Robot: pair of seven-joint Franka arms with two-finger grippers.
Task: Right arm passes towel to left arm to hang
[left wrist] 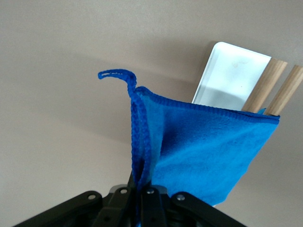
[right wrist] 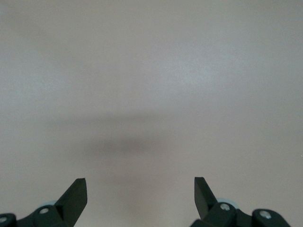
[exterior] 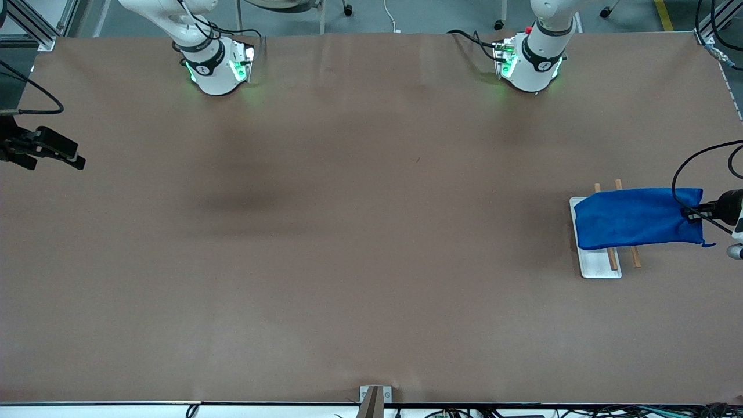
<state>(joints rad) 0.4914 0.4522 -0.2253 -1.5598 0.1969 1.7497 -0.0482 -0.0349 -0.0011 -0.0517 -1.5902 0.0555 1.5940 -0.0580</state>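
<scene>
At the bench edge by the left arm's end, the left tool (left wrist: pixel 139 191) pinches one end of the blue towel (exterior: pixel 635 219), stretching it over the white rack (exterior: pixel 598 264) and its wooden rails (exterior: pixel 635 256) for hanging. The right tool (right wrist: pixel 140 190), fingers spread and empty, waits over the bench's opposite end.

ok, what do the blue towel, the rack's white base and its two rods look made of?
Royal-blue rectangular towel: soft fleecy cloth, probably microfibre, matte nap, stitched edge and thread loop.
Flat white rack base: smooth, faintly glossy with rounded corners, likely plastic, possibly painted metal.
Two round tan rods: bare wood by colour and matte grain.
</scene>
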